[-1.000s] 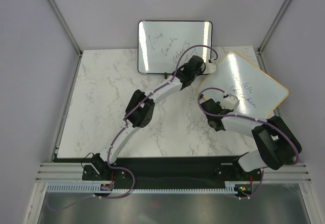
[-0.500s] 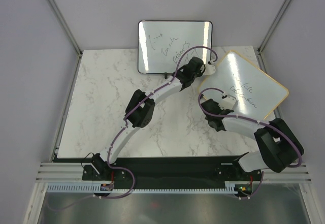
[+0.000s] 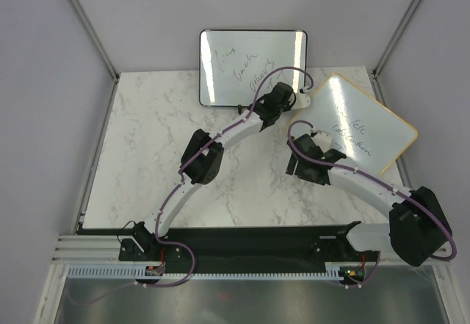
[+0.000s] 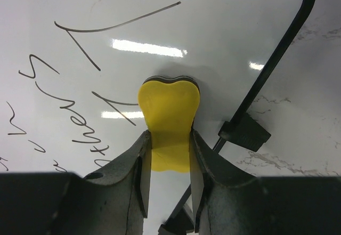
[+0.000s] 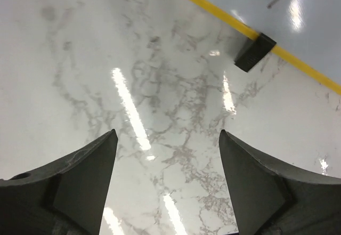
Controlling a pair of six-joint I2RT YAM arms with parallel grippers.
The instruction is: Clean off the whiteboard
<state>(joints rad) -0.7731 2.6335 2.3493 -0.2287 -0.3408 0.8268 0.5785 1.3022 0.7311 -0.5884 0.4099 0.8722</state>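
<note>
right gripper (image 5: 168, 139): jaws spread wide, holding nothing, above the bare marble table (image 3: 161, 140).
whiteboard (image 3: 360, 126): tan-framed, skewed at the table's far right corner, writing on it.
left gripper (image 4: 169, 139): narrow, clamping a yellow eraser (image 4: 169, 104) against the black-framed board (image 3: 253, 67) at the far edge.

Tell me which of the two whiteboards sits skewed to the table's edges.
The light tan wooden-framed whiteboard on the right: it is turned at an angle. The black-framed whiteboard at the back sits straight.
</note>
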